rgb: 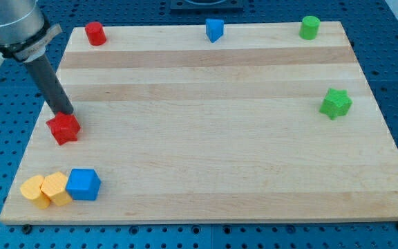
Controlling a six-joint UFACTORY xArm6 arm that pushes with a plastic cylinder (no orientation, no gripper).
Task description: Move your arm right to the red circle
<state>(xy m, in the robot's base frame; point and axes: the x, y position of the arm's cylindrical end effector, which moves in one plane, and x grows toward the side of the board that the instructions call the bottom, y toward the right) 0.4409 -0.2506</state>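
The red circle (95,32) stands at the board's top left corner. My tip (64,112) is at the view's left, well below the circle, touching the top of a red star (63,128). The dark rod slants up and left from the tip to the arm at the view's top left.
A blue block (214,29) stands at the top middle and a green circle (309,27) at the top right. A green star (336,103) is at the right. A blue cube (83,184) and two yellow blocks (45,189) sit at the bottom left of the wooden board (213,138).
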